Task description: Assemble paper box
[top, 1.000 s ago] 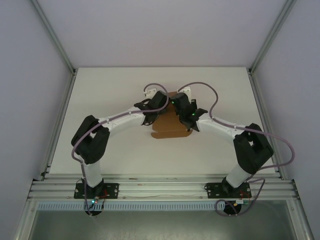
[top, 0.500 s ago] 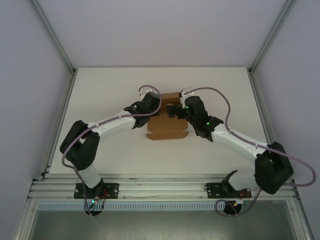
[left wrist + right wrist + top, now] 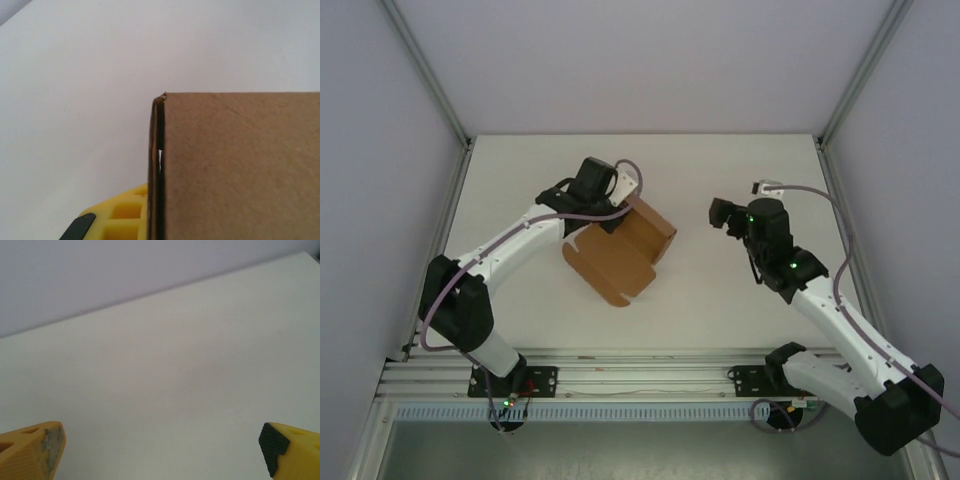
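– Paper box, where is it?
– Mid-surface, turned askew; left claw clenched on its far edge.
– Right claw?
– Spread wide; well apart from the box, to its right, above bare surface.

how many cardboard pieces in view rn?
1. The box is left of the table's center, its far edge pinched in the left gripper. A small scrap could be hidden under the left arm.
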Robot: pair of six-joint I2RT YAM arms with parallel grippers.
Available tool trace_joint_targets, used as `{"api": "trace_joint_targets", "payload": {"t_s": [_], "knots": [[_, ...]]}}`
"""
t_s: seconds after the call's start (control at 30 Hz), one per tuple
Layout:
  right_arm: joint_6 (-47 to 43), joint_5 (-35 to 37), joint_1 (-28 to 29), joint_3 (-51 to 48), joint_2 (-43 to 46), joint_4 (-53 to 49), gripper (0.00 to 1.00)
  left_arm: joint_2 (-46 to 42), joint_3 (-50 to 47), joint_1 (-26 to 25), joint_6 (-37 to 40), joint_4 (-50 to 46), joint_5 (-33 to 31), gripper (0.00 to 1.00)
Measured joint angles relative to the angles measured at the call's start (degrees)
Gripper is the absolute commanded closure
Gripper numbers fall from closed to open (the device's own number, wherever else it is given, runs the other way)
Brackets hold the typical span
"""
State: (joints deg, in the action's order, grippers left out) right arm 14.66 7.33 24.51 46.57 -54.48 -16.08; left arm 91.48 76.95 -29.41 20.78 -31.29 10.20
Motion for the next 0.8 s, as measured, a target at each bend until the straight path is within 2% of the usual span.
{"api": "trace_joint_targets", "payload": {"t_s": [0.13,0.3,0.47,0.7,0.73,0.8], "knots": [[1.4,-0.07,-1.38,-2.43,1.73,-6.01,0.01,2.62,4.76,-4.28,9.99,-7.91,-2.86,1.0],[2.29,-0.07,-2.25,-3.13,2.73,-9.73,0.0,11.23,11.26,-11.63,18.47,-13.62,-8.35,1.0],[2.71,-0.04,-2.93,-3.58,3.91,-10.71,0.0,23.12,16.37,-16.46,21.79,-15.76,-15.69,1.0],[2.73,0.0,-3.96,-4.81,4.87,-12.41,0.01,35.91,24.2,-17.51,22.91,-19.1,-25.29,1.0],[2.73,0.0,-3.96,-5.07,5.01,-12.48,0.0,36.85,25.55,-17.68,22.88,-19.89,-26.18,0.93],[2.71,-0.02,-4.13,-5.31,5.05,-12.7,0.0,37.79,27.15,-17.84,23.04,-20.44,-26.93,0.69]]}}
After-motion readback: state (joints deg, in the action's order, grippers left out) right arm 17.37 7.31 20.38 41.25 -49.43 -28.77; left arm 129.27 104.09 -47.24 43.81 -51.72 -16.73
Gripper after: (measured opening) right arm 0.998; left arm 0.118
